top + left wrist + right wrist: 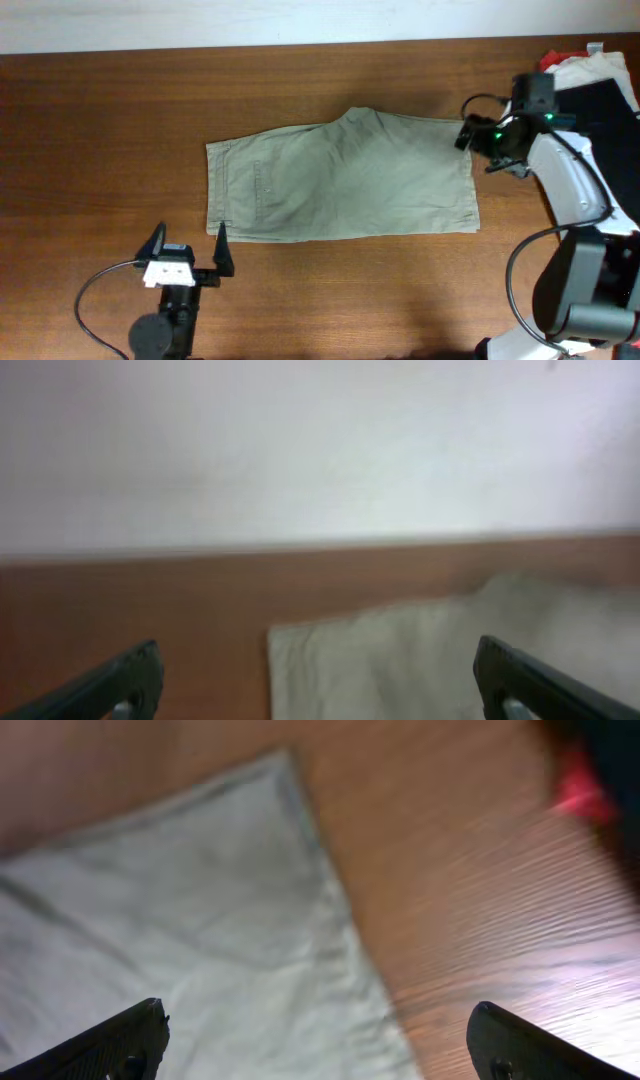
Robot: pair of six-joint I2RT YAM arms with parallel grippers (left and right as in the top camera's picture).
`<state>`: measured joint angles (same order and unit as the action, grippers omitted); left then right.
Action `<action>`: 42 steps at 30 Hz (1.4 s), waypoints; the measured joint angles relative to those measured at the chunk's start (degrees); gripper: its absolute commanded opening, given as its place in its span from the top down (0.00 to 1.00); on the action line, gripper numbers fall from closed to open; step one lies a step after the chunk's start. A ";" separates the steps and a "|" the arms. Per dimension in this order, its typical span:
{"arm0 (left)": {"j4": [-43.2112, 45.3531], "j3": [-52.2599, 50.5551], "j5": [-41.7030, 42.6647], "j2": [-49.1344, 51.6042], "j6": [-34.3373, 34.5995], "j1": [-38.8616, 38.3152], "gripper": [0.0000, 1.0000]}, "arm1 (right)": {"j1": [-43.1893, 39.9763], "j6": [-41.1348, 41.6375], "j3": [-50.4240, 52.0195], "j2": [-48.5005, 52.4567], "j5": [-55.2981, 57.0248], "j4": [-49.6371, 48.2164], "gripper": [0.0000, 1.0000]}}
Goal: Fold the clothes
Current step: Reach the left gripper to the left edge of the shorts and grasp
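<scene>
Fingers are wide apart and empty on both grippers. Khaki shorts (340, 180) lie flat at the centre of a brown wooden table (100, 120), long side running from 9 to 3 o'clock, with what looks like the waistband at 9 and the leg hems at 3. They appear already doubled leg over leg, so a further fold across the length probably remains. The left gripper (189, 250) sits low at 7 o'clock from the shorts, just beside their near corner. Its wrist view shows the waistband's far corner ahead, between the fingers, which suggests it is lined up to pinch at that end. The right gripper (478, 135) hangs at 2 o'clock, over the far hem corner. Its wrist view looks down on the cloth edge, likely readying a matching grasp. A pile (600, 75) of red, white and black clothes waits at the table's 2 o'clock corner, apart from the shorts.
</scene>
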<state>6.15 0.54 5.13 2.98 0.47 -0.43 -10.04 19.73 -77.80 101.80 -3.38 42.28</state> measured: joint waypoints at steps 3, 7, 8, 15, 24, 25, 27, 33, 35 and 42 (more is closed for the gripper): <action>3.96 0.20 3.08 -0.17 0.02 0.00 0.01 | -2.91 0.02 -0.15 -0.13 2.14 0.15 0.01; 0.96 6.36 4.24 6.58 0.04 0.00 0.01 | -3.89 0.00 -0.17 -0.13 3.08 0.20 0.01; -0.52 10.05 4.57 11.19 -0.02 0.00 0.01 | -3.89 0.02 -0.17 -0.13 3.21 0.37 0.01; -24.87 52.59 16.59 59.47 -5.44 -0.17 0.01 | -3.89 -0.02 -0.33 -0.39 3.41 0.00 0.01; -40.15 72.04 35.52 92.00 -2.78 13.03 0.01 | -3.89 -0.02 -0.31 -0.39 3.41 0.20 0.01; -40.94 72.17 37.90 93.85 -2.54 15.37 0.01 | -3.89 0.00 -0.31 -0.39 3.43 0.17 0.01; -42.69 72.19 40.37 98.23 -2.14 19.08 0.01 | -3.89 0.00 -0.31 -0.39 3.41 0.17 0.01; -43.60 72.28 39.74 107.58 -2.16 19.91 0.01 | -3.89 0.02 -0.33 -0.39 3.41 0.17 0.01; -44.57 72.32 38.77 110.92 -2.69 19.91 0.01 | -3.89 0.00 -0.31 -0.39 3.41 0.17 0.01; -47.56 72.67 39.23 113.77 -5.62 19.61 0.01 | -3.89 -0.02 -0.31 -0.39 3.41 0.20 0.01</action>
<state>-41.41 73.21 44.36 116.75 -5.15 19.18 -13.93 19.70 -78.11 101.41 0.03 42.48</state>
